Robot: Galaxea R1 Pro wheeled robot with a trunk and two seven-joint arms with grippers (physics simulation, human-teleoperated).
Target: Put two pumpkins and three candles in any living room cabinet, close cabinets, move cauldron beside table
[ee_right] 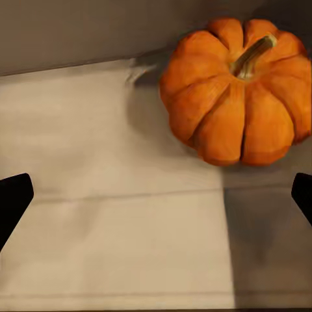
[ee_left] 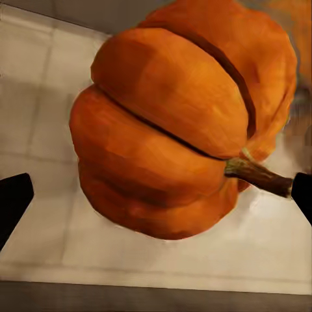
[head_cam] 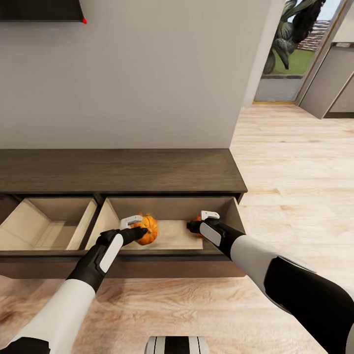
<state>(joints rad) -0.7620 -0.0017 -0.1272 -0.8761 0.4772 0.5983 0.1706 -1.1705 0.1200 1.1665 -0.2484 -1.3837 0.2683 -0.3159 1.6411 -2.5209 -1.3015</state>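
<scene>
The long dark-brown cabinet [head_cam: 118,169] has two drawers pulled out, both with pale wood interiors. One orange pumpkin [head_cam: 150,230] [ee_left: 175,130] is in the right drawer [head_cam: 172,237], tilted with its stem sideways. My left gripper [head_cam: 141,231] [ee_left: 156,201] is open, its fingertips spread wide on either side of that pumpkin. A second pumpkin [head_cam: 198,219] [ee_right: 237,91] sits upright on the same drawer's floor near its right wall. My right gripper [head_cam: 191,226] [ee_right: 156,195] is open just short of it, with nothing between its fingers. No candles or cauldron are in view.
The left drawer [head_cam: 49,226] stands open beside the right one. A dark screen [head_cam: 39,10] hangs on the grey wall above. Wood floor [head_cam: 295,162] runs right toward a glass door with a plant [head_cam: 290,34] and a grey unit [head_cam: 334,78].
</scene>
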